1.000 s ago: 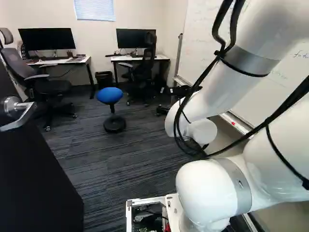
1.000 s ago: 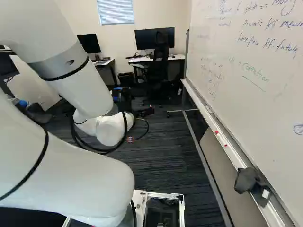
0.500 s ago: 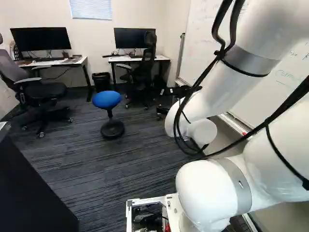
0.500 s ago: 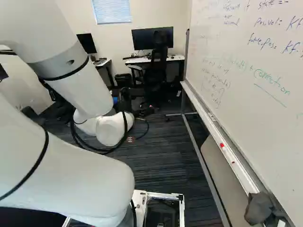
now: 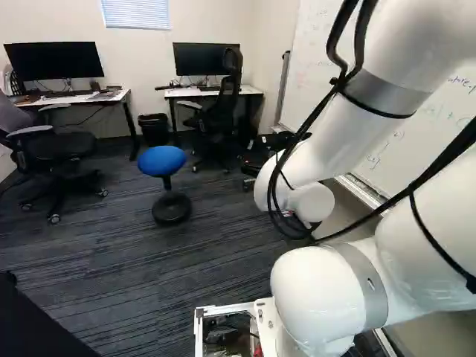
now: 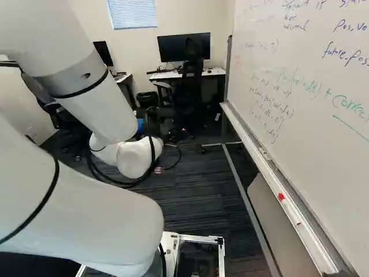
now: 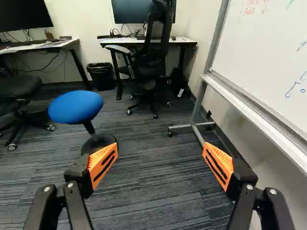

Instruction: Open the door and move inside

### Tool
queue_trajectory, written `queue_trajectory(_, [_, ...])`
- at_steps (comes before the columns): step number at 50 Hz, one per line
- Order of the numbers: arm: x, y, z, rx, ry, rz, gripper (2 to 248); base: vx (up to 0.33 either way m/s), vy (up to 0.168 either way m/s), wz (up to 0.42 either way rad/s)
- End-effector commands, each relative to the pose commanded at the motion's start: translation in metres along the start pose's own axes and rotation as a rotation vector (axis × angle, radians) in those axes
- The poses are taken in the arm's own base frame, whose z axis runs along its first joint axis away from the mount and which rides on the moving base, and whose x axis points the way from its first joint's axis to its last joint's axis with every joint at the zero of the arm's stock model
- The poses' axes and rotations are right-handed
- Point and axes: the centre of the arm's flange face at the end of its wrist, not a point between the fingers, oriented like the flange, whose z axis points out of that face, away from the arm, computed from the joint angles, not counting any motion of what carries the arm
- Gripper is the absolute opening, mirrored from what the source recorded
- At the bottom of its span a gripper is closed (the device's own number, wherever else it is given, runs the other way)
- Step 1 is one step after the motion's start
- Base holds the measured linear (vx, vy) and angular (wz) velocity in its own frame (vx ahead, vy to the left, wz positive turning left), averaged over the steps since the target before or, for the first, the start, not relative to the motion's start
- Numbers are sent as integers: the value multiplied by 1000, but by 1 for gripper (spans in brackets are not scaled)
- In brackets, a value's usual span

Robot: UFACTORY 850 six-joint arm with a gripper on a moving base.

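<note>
while the arm [image 5: 401, 82] fills the right of the left base view, the claw [image 6: 166, 124] points into the room. claw state from wrist view: wide, fingers well apart, carpet [image 7: 158, 187] between the orange pads [image 7: 103, 165], nothing gripped.

door [image 5: 33, 327]: one black panel, lower left corner of left base view, mostly cut off. only that view has it.

counts: two desks [image 5: 182, 92], two monitors [image 5: 53, 61], one per desk. two office chairs [image 5: 59, 149], one in front of each desk. one blue stool [image 5: 162, 161], one trash bin [image 5: 155, 130] between the desks, one window blind [image 5: 135, 13], one whiteboard [image 6: 300, 86].

view diffs: right base view alone gives two red items [image 6: 281, 197] on the whiteboard ledge [image 6: 253, 141]. both base views have the blind, wrist view doesn't. stool is full in left base and wrist views; right base has only a blue bit beside the arm. wrist view puts the stool's round foot [image 7: 98, 143] just past one finger, whiteboard stand [image 7: 197, 129] ahead of the other.
</note>
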Motion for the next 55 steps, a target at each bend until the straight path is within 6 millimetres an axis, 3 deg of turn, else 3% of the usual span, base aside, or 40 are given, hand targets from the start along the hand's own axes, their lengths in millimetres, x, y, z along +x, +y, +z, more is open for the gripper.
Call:
queue_trajectory(38, [0,0,0,0,0,0,247,193,36,-16])
queue_trajectory(55, [0,0,0,0,0,0,247,21,-1,-3])
